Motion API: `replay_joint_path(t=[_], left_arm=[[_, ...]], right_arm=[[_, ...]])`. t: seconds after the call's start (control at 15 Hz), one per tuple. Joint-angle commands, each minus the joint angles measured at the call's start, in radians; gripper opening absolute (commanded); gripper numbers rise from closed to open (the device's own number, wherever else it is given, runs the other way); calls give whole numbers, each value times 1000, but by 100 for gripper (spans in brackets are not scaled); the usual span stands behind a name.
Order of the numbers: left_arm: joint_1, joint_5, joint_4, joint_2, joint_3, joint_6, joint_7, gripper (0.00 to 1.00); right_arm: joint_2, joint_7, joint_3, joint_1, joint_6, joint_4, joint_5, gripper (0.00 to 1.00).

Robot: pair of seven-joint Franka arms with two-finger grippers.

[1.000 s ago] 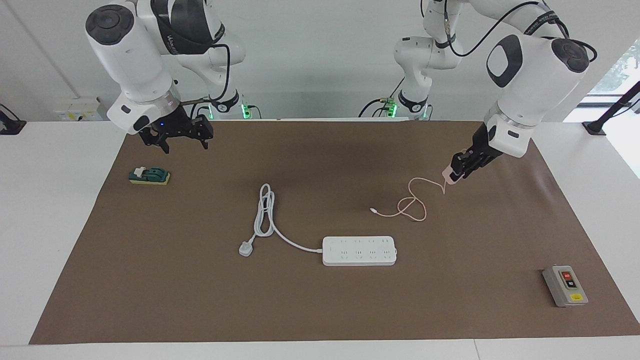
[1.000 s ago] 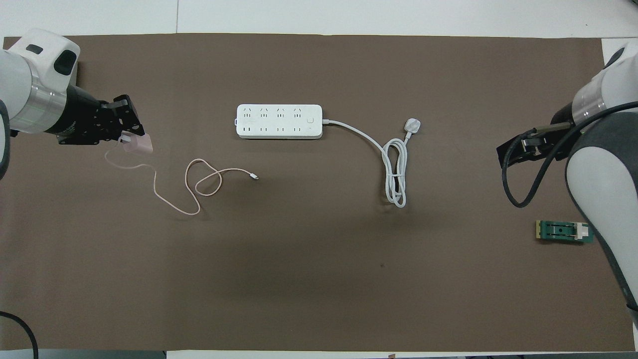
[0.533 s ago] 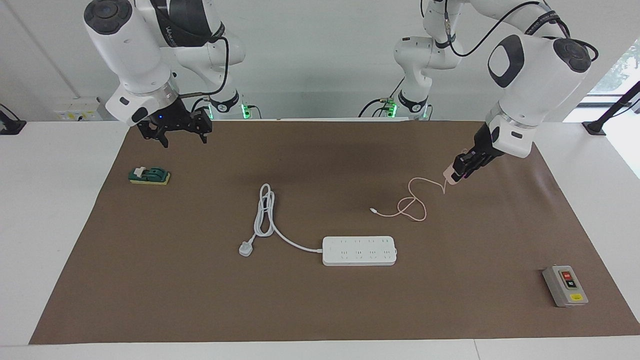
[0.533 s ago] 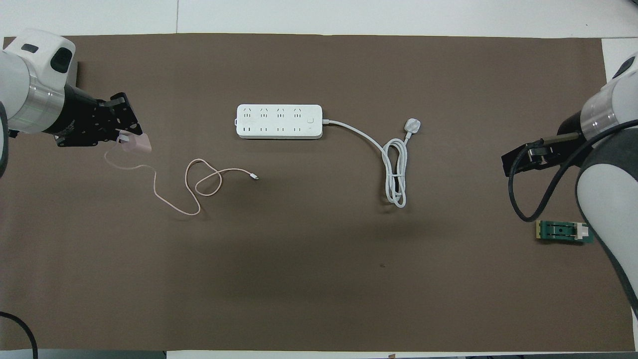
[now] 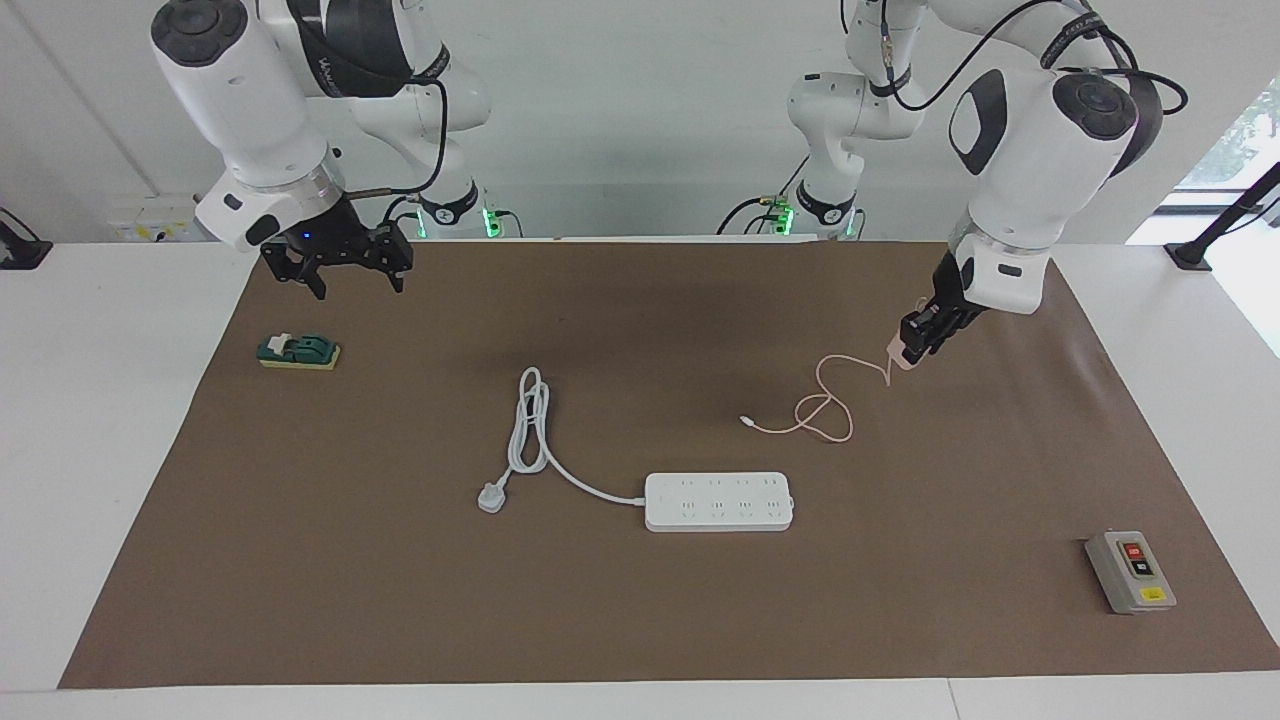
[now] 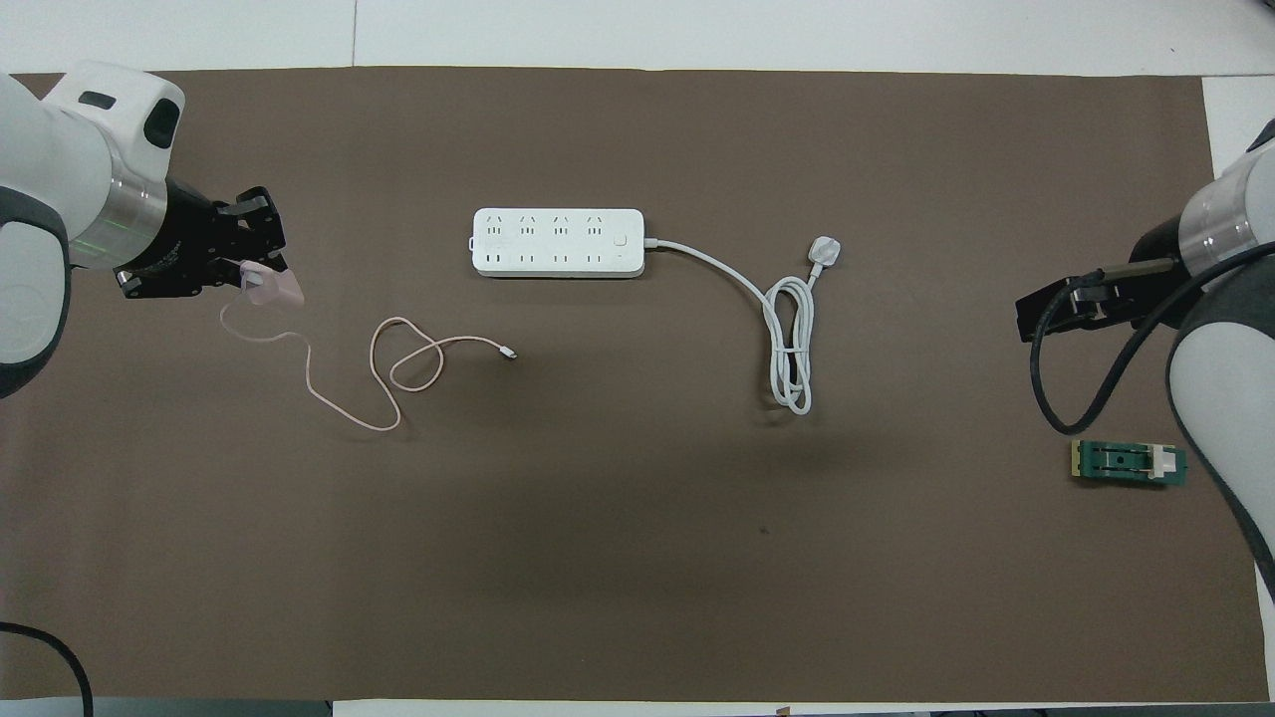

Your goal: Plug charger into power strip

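Note:
The pale pink charger (image 5: 900, 353) (image 6: 276, 290) hangs well above the brown mat toward the left arm's end, with my left gripper (image 5: 916, 340) (image 6: 257, 271) shut on it. Its thin pink cable (image 5: 822, 405) (image 6: 383, 366) trails in loops on the mat toward the middle. The white power strip (image 5: 719, 501) (image 6: 557, 242) lies flat mid-table, farther from the robots than the cable, sockets up. My right gripper (image 5: 348, 276) (image 6: 1064, 308) hangs open and empty above the mat's edge at the right arm's end, near the robots.
The strip's thick white cord (image 5: 532, 430) coils toward the right arm's end and ends in a white three-pin plug (image 5: 491, 497). A green switch block (image 5: 299, 351) lies below the right gripper. A grey box with red and black buttons (image 5: 1130, 571) sits at the left arm's end.
The left arm has swung its wrist more upright, keeping the charger nearly in place. The right arm has barely moved, gripper still open.

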Motion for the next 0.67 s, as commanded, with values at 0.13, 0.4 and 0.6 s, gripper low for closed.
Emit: replay_joint_path(t=[0.13,0.4,0.6], left_arm=[[-12,9,-7,-12,6,-23,-188,0],[-14,-23,13,47,7,-14,-443,0],[-38,-25,135,157,6,-11,-663,0]], right_arm=[[-19,-8,10,-44,12,-22,-3,100],[-19,-8,8,-56,12,-22,-1,100],[-13,-8,-3,-56,26,-17,-1,100]])
